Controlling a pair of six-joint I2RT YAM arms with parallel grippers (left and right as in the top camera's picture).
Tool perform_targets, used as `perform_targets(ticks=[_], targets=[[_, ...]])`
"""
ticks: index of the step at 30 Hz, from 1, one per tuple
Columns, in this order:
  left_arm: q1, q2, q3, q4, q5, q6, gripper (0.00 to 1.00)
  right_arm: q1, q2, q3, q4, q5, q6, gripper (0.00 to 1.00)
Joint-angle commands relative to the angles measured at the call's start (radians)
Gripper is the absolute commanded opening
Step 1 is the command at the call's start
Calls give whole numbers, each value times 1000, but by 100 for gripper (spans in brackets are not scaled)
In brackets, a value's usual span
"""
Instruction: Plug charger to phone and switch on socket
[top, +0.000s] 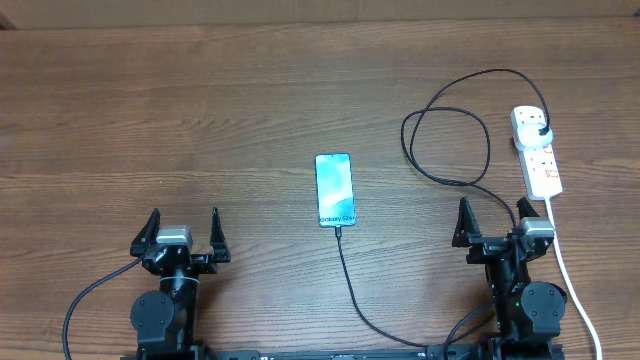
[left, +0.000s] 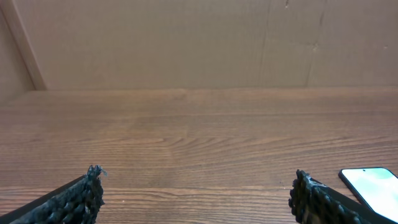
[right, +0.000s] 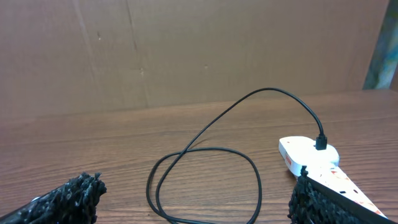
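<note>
The phone (top: 335, 189) lies flat in the middle of the table, cyan screen up with "Galaxy" text; its corner also shows in the left wrist view (left: 372, 185). The black charger cable (top: 350, 285) meets the phone's near end, runs down, then loops (top: 445, 140) to its black connector seated in a white charger plug on the white socket strip (top: 538, 152). In the right wrist view the cable loop (right: 205, 177) and the strip (right: 311, 155) are ahead. My left gripper (top: 182, 233) is open and empty, left of the phone. My right gripper (top: 492, 222) is open and empty, near the strip.
The strip's thick white cord (top: 575, 290) runs down the right side past my right arm. A brown cardboard wall (left: 199, 43) stands behind the wooden table (top: 200, 120).
</note>
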Motion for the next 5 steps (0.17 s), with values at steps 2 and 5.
perform_targets(ticks=[2,5], targets=[[4,-4,-7,0,-10,-3,99,-3,-11,-11,7,-1,-8,100],[4,-4,-7,0,-9,-3,100,-3,-11,-11,7,-1,-8,100]])
